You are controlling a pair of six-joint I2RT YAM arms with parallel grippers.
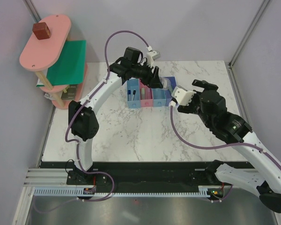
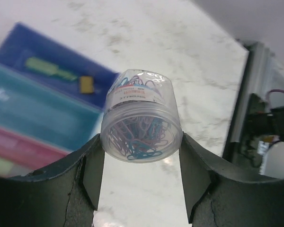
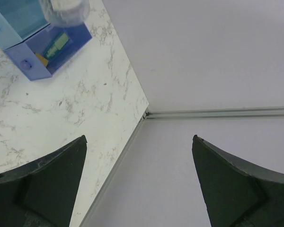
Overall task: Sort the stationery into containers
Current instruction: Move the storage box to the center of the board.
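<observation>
The containers (image 1: 145, 102) are a row of four joined bins at the back of the table. Two white markers (image 1: 130, 95) stand in the blue bin. My left gripper (image 1: 159, 82) is shut on a clear round tub of purple-blue paper clips (image 2: 142, 116) and holds it tilted above the right end of the row. Below it, the purple-blue bin (image 2: 19, 40) holds a green piece (image 2: 49, 68) and a yellow block (image 2: 86, 84). My right gripper (image 1: 203, 86) is open and empty, right of the bins; its wrist view shows the same bin (image 3: 35, 71).
A pink-and-green tiered shelf (image 1: 54, 54) stands at the back left with a brown cube (image 1: 41, 30) on top. The table's right edge (image 3: 118, 161) and the grey wall lie to the right of my right gripper (image 3: 139, 142).
</observation>
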